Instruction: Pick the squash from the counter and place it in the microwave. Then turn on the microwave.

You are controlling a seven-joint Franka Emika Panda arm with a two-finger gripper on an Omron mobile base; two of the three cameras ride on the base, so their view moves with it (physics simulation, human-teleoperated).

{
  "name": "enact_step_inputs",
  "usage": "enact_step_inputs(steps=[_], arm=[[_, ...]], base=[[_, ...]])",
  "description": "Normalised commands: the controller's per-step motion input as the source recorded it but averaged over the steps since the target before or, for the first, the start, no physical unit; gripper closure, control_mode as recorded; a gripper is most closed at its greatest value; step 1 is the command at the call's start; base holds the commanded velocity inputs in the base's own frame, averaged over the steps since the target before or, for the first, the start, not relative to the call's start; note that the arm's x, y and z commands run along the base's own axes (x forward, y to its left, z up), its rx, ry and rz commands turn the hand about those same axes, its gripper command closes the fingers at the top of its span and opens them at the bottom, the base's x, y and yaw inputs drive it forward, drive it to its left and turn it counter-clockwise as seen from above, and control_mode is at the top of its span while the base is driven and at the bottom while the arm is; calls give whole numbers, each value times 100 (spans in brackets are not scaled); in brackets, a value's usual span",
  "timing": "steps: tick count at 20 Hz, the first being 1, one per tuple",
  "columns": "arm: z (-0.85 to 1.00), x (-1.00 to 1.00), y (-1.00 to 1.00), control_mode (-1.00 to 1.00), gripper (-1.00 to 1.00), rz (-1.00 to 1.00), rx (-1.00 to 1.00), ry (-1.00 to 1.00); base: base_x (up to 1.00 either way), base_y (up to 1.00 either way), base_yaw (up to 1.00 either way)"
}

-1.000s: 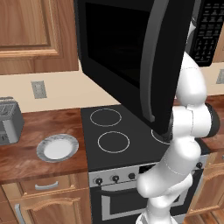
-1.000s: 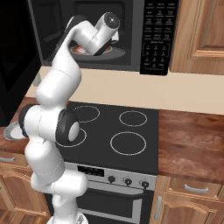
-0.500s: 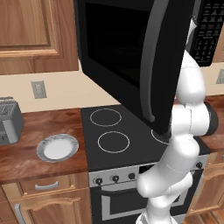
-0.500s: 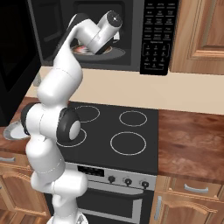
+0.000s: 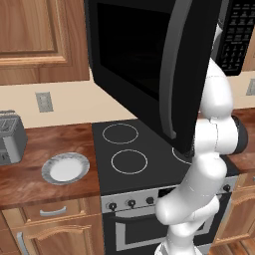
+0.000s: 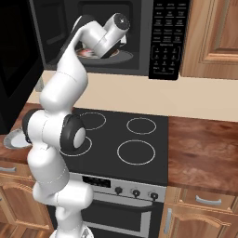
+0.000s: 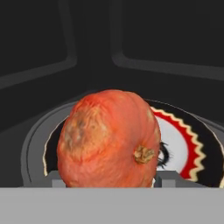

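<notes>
Little has shifted since a second ago; the arm's wrist has edged slightly inside the microwave (image 6: pixel 139 37), door swung wide. The end effector (image 7: pixel 105 181) grasps the squash (image 7: pixel 109 138) just above the patterned turntable plate (image 7: pixel 183 144); dark cavity walls stand well apart on all sides.

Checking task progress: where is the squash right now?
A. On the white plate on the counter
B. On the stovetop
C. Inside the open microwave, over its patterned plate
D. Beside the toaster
C: the hand view shows the squash over the patterned plate inside the microwave.
</notes>
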Motion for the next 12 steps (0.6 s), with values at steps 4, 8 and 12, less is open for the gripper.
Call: enact_step_inputs(steps=[4, 8, 12], arm=[[-4, 5, 6, -100, 100, 1, 0, 0], [-7, 7, 6, -100, 100, 1, 0, 1], [-5, 14, 0, -100, 100, 3, 0, 6]], base=[[0, 0, 0], [0, 0, 0], [0, 0, 0]])
